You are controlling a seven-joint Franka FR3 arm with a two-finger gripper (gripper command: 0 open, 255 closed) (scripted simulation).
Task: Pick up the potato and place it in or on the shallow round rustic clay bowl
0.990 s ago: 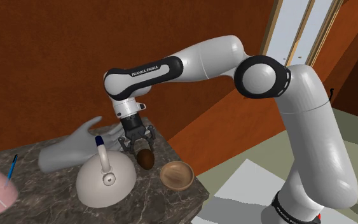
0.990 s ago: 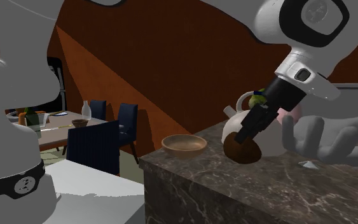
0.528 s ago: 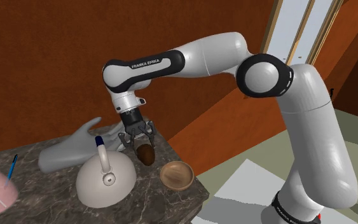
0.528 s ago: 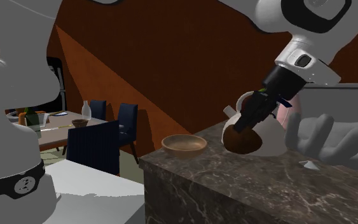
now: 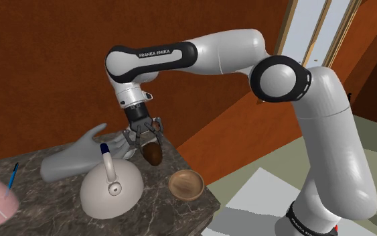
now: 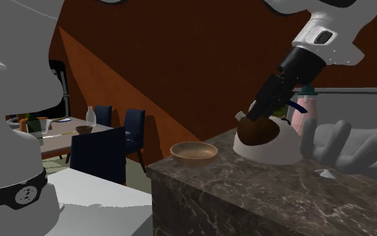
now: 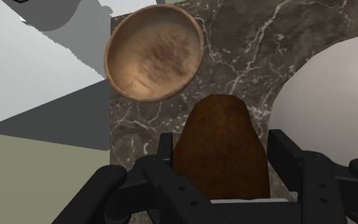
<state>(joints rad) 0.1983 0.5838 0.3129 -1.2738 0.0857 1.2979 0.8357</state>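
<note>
Gripper: the black gripper (image 5: 146,143) hangs on the white arm above the stone counter (image 5: 49,203), pointing down at a slant.
Jaws: pinching the potato, one finger pressed to each of its flanks.
Potato: the brown potato (image 7: 219,167) sits between the jaws, its rounded end sticking out past the fingertips. In the second exterior view it hangs clear of the counter top.
Bowl: the shallow brown bowl (image 7: 154,51) rests on the counter beyond the fingertips and lower than them, near the counter's corner. It is apart from the potato and nothing lies in it.
Kettle: a white domed kettle (image 5: 112,189) stands on the counter just beside the jaws, on the side away from the bowl. In the wrist view its pale curve rises close to one finger.
Hand model: a grey hand model (image 6: 354,149) lies on the counter behind the jaws, palm up, fingers spread.
Floor: past the counter edge, below the jaws, lie pale grey and olive patches of floor (image 7: 37,83).
</note>
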